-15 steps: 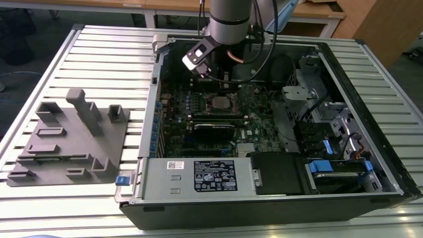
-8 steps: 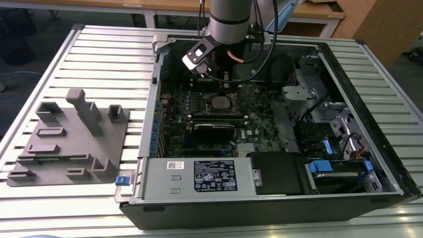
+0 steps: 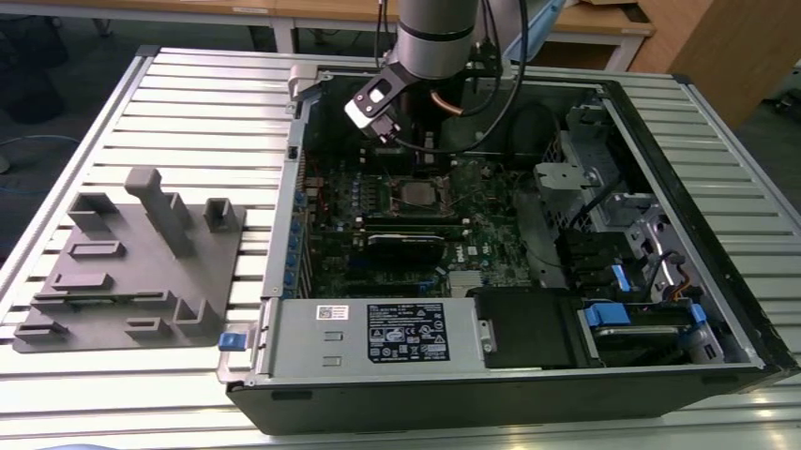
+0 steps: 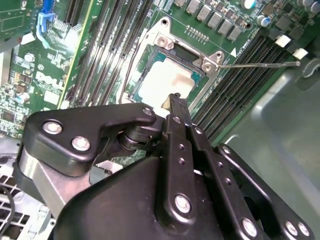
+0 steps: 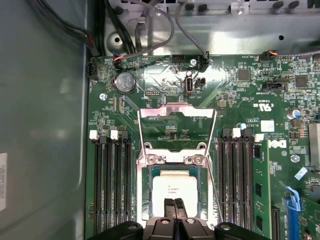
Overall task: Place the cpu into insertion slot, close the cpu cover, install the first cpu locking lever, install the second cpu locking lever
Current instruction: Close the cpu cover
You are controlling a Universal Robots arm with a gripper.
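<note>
The cpu [image 5: 175, 187] lies flat in the insertion slot [image 5: 145, 197], its pale silver top facing up; it shows again as the cpu [image 4: 160, 82] in the second wrist view. The cpu cover [image 5: 177, 111] is swung open, away from the socket. Two thin wire levers [image 5: 215, 170] stand free beside it, and one lever [image 4: 260, 64] sticks out sideways. My gripper [image 5: 174, 205] is shut with nothing between its fingers, the tips over one edge of the chip. In the exterior view the gripper [image 3: 403, 141] hangs just behind the socket [image 3: 414, 194].
The open computer case [image 3: 288, 187] lies on a slatted metal table. Long black memory slots [image 5: 112, 185] flank the socket on both sides. Cables [image 5: 150, 35] run along the case wall. A grey fixture block [image 3: 138, 262] sits at the exterior view's left.
</note>
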